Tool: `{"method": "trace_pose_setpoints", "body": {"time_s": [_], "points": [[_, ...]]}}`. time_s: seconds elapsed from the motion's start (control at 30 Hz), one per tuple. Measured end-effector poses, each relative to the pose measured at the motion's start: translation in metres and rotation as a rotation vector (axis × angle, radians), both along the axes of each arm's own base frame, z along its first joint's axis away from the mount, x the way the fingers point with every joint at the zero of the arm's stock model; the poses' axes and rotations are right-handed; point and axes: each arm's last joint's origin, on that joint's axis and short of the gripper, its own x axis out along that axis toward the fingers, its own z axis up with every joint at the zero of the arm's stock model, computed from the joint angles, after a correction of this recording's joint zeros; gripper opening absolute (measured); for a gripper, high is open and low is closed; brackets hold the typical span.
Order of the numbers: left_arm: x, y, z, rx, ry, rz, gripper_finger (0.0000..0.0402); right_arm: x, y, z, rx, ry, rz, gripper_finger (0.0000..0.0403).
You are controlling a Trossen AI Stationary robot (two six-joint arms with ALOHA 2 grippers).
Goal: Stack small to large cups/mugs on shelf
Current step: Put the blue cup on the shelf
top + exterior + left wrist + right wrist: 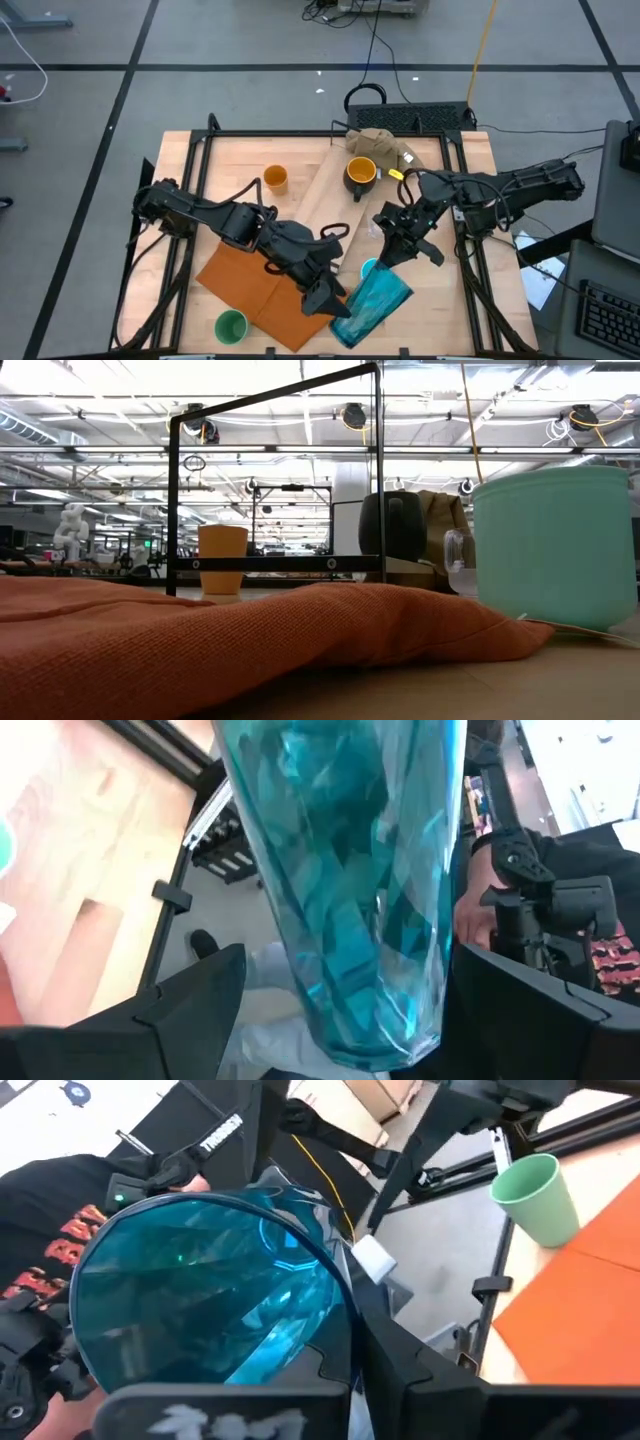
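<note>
Your left gripper point(335, 303) straddled the teal tumbler's body, fingers spread wide around it but not yet closed on it. Your right gripper point(395, 252) held it by its rim, fingers closed on it.

Orange cloth point(258, 283) lies flat; tan cloth point(378, 146) bunched.

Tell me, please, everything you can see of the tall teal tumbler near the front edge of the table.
The teal tumbler is a tall, see-through vessel of faceted blue-green glass or plastic, wider at its open mouth and narrower at its base. It is tilted well off upright, at the table's front edge beside the orange cloth. The left gripper straddles its body with a dark finger on either side. The right wrist view looks straight into its empty mouth. Whether it touches the table I cannot tell.
</note>
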Motion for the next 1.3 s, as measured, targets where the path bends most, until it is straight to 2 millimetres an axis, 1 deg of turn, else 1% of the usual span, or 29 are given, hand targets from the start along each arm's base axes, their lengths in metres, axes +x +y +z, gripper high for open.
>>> {"method": "trace_pose_setpoints", "body": {"time_s": [0.17, 0.33, 0.7, 1.03, 1.3], "points": [[0.007, -0.005, -0.007, -0.049, 0.026, -0.044, 0.0356, 0.002, -0.004, -0.001, 0.002, 0.007, -0.004, 0.0], [0.008, -0.006, -0.005, -0.059, 0.005, -0.047, 0.0356, 0.002, -0.008, -0.001, 0.005, 0.004, 0.002, 0.0], [0.008, -0.006, -0.005, -0.089, 0.027, -0.03, 0.0356, 0.003, -0.015, -0.001, -0.001, 0.001, -0.02, 0.0], [0.008, -0.007, -0.004, -0.11, 0.028, -0.022, 0.0356, 0.004, -0.015, 0.0, 0.009, -0.003, -0.032, 0.0], [0.009, -0.007, -0.003, -0.114, 0.02, -0.013, 0.0356, 0.005, -0.016, 0.005, 0.027, -0.044, -0.05, 0.0]]}}
